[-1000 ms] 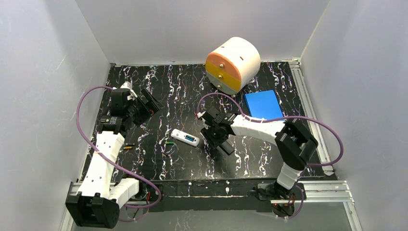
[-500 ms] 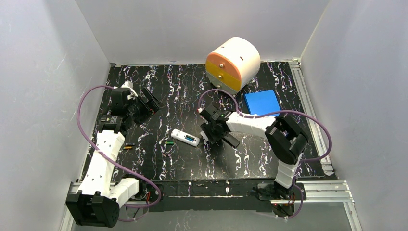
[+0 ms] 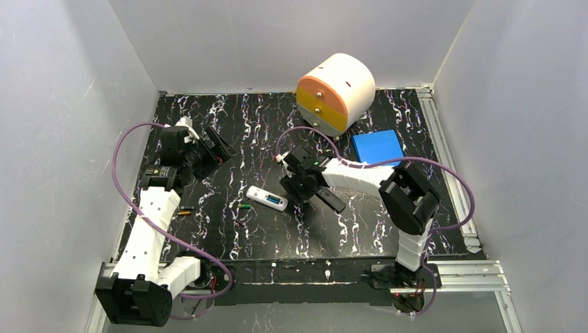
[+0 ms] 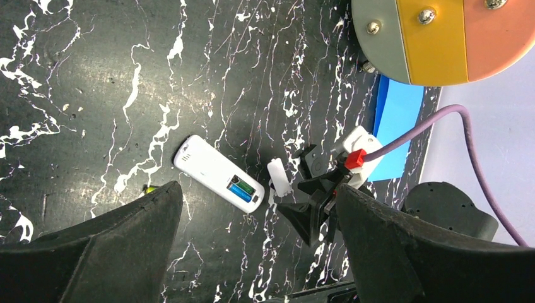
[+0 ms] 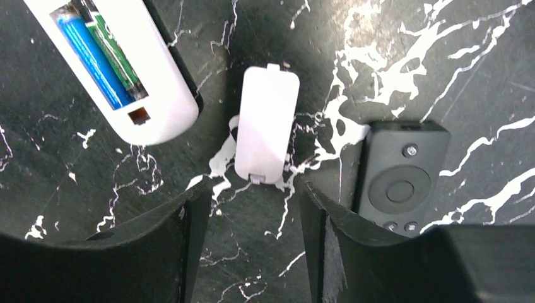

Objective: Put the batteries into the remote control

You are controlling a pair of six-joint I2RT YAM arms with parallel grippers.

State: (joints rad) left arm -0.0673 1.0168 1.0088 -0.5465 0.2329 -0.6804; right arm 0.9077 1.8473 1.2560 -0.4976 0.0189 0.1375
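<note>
Since the earlier frame we record the right gripper [image 5: 253, 189] shifted left. We find the left gripper [image 3: 217, 146] spread wide, empty. An orange battery [image 3: 184, 212] and green battery [image 3: 243, 206] lie loose left of the white remote [image 3: 267, 198], whose bay holds two cells [image 5: 94, 53]. The right gripper stands parted above the detached cover [image 5: 266, 124].

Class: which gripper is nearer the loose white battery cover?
Right. The right gripper hangs open directly above the battery cover; the left gripper is far off on the other side of the white remote.
</note>
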